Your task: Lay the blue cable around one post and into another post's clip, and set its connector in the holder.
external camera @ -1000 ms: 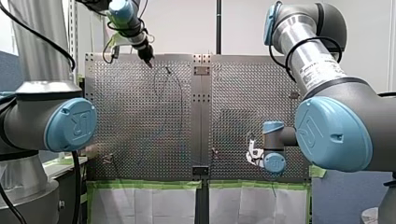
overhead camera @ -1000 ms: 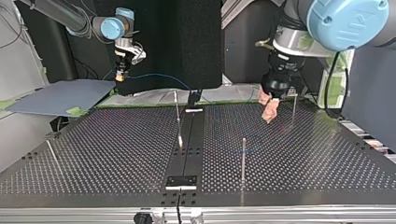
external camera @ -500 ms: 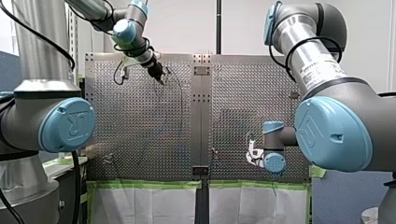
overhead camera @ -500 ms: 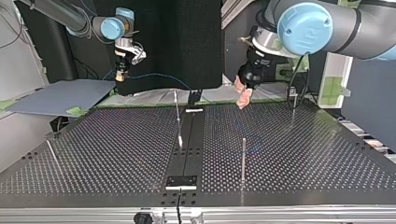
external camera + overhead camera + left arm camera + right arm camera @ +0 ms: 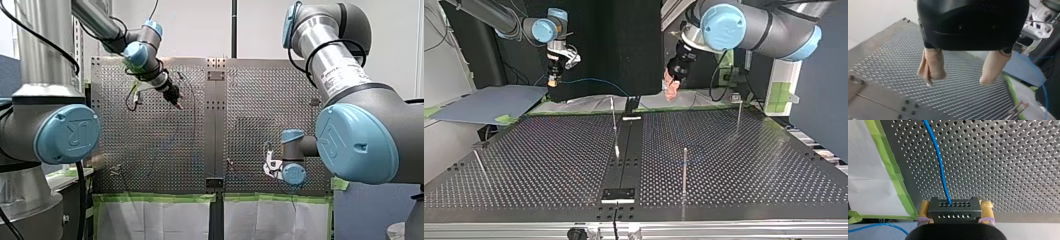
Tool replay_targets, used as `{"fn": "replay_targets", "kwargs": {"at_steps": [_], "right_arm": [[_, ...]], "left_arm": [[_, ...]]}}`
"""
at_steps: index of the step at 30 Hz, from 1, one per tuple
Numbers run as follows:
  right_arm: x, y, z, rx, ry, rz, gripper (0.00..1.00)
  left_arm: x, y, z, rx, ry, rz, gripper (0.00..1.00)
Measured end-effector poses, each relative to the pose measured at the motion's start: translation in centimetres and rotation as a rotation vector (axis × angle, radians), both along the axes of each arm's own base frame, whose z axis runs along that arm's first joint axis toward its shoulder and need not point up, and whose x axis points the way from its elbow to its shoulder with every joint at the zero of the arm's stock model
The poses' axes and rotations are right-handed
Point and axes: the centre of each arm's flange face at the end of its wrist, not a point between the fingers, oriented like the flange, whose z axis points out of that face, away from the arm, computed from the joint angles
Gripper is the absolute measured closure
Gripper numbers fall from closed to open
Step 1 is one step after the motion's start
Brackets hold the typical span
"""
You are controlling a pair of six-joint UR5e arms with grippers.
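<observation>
Right pincer (image 5: 955, 206): clamped on the black connector (image 5: 954, 211); the blue cable (image 5: 939, 165) leaves it straight ahead, low over the counter (image 5: 1010, 157).
Left pincer (image 5: 958, 79): beige pads (image 5: 933, 65) spread wide, empty, hanging above the counter.
Key relation: in the top view, the cable runs from the right pincer toward the centre post (image 5: 613, 117). The left pincer hangs near its far end, likely the nearer arm for the slack.

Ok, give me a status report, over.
Left gripper open, empty, above the table. Right gripper shut on the connector, blue cable running out of it. Nothing seen in the way.

Bright, even light (soft sheen across table (image 5: 885, 62)).
</observation>
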Motion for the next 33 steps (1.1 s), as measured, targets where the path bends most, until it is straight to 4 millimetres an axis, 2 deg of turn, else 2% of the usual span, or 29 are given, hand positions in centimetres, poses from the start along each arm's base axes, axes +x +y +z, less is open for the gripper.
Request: {"fn": "replay_targets", "kwargs": {"at_steps": [6,14,27,33], "right_arm": [[0.1,0.0,0.0,-0.001,0.0,0.002,0.82],[0.1,0.1,0.0,-0.001,0.0,0.003,0.82],[0.6,0.4,0.0,0.004,0.001,0.012,0.82],[0.8,0.5,0.0,0.004,0.002,0.017,0.82]], "left_arm": [[-1.0,-1.0,-3.7,-0.011,0.049,-0.019,0.0],[-3.2,-1.7,-7.2,-0.029,0.076,-0.032,0.0],[-7.4,-2.6,-15.4,-0.018,0.193,-0.055,0.0],[-9.2,-2.2,-19.1,-0.001,0.252,-0.054,0.0]]}}
